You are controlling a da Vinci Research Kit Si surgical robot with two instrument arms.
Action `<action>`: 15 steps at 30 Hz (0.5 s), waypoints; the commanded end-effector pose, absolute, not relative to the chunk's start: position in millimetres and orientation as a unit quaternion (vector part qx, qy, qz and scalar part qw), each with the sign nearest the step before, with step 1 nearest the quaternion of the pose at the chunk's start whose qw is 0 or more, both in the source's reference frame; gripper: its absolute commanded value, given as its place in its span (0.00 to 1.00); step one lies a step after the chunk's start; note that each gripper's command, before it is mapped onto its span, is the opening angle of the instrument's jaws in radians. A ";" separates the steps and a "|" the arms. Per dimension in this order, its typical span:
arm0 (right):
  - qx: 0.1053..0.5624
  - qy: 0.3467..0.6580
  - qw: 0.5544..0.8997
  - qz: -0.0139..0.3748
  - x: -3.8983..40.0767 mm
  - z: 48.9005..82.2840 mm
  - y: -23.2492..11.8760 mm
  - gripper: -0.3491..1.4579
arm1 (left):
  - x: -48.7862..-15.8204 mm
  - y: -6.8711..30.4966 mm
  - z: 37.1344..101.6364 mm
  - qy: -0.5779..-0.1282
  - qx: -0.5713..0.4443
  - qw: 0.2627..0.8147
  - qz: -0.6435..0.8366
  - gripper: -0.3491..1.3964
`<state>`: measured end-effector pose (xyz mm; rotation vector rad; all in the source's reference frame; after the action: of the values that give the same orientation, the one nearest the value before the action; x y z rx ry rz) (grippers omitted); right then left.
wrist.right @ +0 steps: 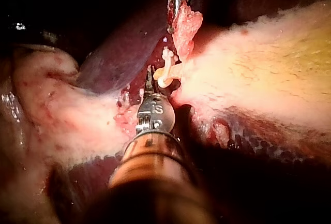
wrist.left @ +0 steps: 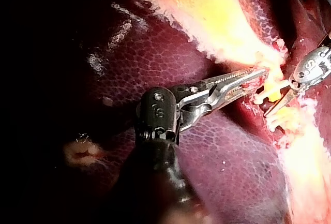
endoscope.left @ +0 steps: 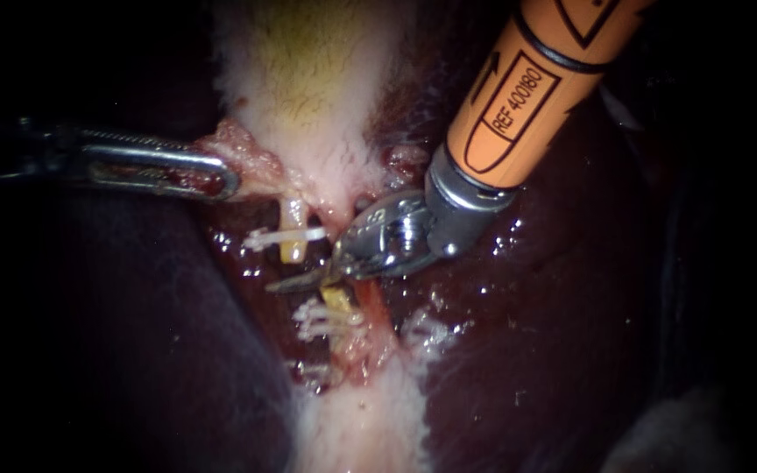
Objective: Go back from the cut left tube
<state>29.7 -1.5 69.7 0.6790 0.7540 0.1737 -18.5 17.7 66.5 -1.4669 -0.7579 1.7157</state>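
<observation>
The left tube is cut in two. Its upper stump (endoscope.left: 292, 250) hangs from the gallbladder (endoscope.left: 308, 79) and carries a white clip (endoscope.left: 286, 236). The lower stump (endoscope.left: 336, 300) carries two white clips (endoscope.left: 321, 321). My right instrument (endoscope.left: 295, 282), on an orange shaft, lies with its thin blades shut in the gap between the stumps, tips pointing left. My left instrument (endoscope.left: 221, 175) has its jaws shut on a pink fold of gallbladder tissue (endoscope.left: 247, 158) just above the upper stump. In the left wrist view those jaws (wrist.left: 253, 76) hold the fold beside the stump (wrist.left: 271, 90).
Dark red liver (endoscope.left: 527, 333) lies on both sides of the pale strip of tissue (endoscope.left: 361, 420) running below the clips. Wet, glistening liver surface lies under the right instrument's wrist. The view's edges are dark.
</observation>
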 end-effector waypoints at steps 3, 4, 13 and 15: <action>0.324 0.361 0.871 0.083 29.8 69.8 -1.6 0.00 | -18.5 17.7 66.5 -0.296 -0.572 0.371 0.669 0.00; 0.329 0.359 0.869 0.083 29.8 69.8 -1.6 0.00 | -18.5 17.7 66.5 -0.296 -0.572 0.371 0.669 0.00; 0.339 0.389 0.852 0.090 30.4 70.7 -3.3 0.80 | -18.4 17.7 66.5 -0.296 -0.572 0.371 0.669 0.00; 0.333 0.396 0.851 0.094 30.5 70.6 -3.2 0.84 | -18.3 17.8 66.6 -0.296 -0.572 0.370 0.669 0.00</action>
<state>30.6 -3.3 70.6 0.7006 0.8324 0.1988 -18.3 17.8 66.6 -1.4679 -0.7599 1.7161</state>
